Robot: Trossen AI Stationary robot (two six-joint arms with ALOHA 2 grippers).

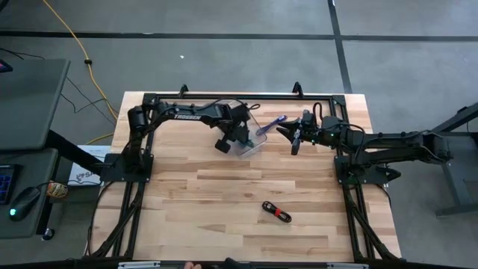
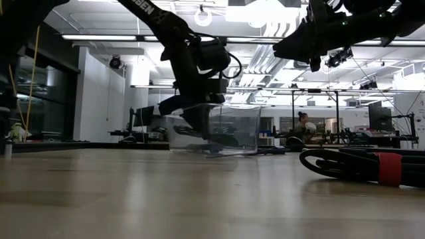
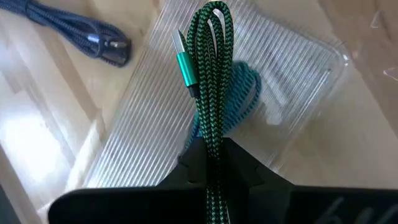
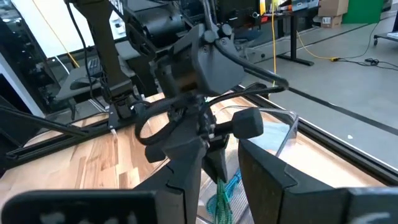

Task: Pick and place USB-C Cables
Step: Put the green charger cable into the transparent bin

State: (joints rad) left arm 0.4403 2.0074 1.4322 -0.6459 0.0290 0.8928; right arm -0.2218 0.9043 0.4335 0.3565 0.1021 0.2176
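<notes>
The left gripper (image 3: 211, 155), clamped shut on the green braided USB-C cable (image 3: 214, 74), hangs directly above the clear ribbed plastic bin (image 3: 298, 62), the cable's long axis pointing down into it

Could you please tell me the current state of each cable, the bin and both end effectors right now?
Green cable: clamped in the left end effector, hanging over the bin.
Teal cable: lying inside the bin.
Purple cable: on the table beside the bin.
Black cable with red band: on the table, away from the bin.
Clear bin: upright, open-topped.
Left end effector: shut on the green cable.
Right end effector: empty, fingers apart, beside the bin.
</notes>
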